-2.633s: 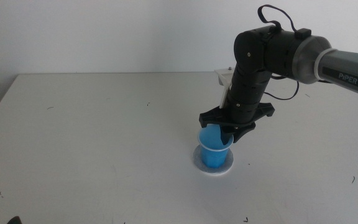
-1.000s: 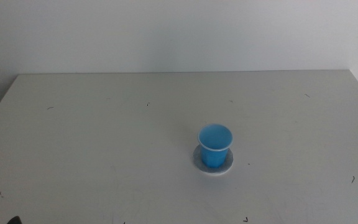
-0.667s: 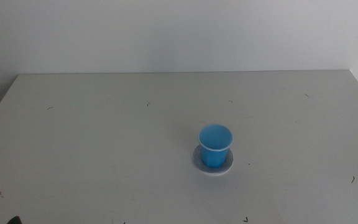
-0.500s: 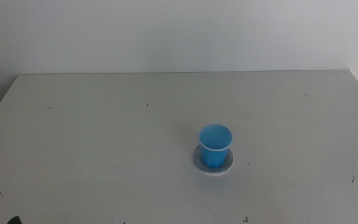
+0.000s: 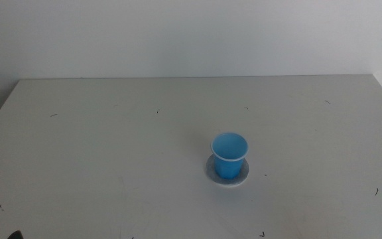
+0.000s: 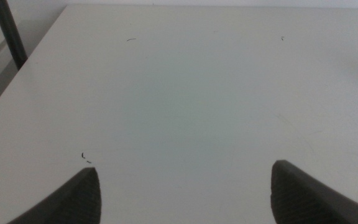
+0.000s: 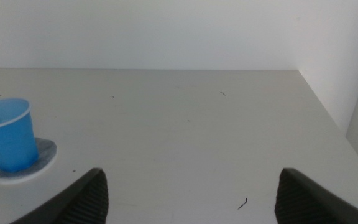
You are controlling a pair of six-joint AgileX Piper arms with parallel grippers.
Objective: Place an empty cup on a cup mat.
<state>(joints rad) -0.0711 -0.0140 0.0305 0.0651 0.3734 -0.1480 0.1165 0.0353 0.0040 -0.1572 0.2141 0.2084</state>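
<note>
The blue cup (image 5: 229, 155) stands upright on the round grey cup mat (image 5: 243, 175) right of the table's middle, with nothing touching it. It also shows in the right wrist view (image 7: 5, 134), standing on the mat (image 7: 43, 150). My right gripper (image 7: 188, 186) is open and empty, pulled back to the right, well clear of the cup. My left gripper (image 6: 185, 186) is open and empty over bare table at the left. Neither arm shows in the middle view.
The white table (image 5: 111, 146) bears only small dark specks. Its far edge meets a white wall. A dark post (image 6: 8, 34) stands beyond the table's edge in the left wrist view.
The right arm, which stood over the cup with its jaws at the rim, has let go and withdrawn out of the middle view. The cup stays on the mat.
</note>
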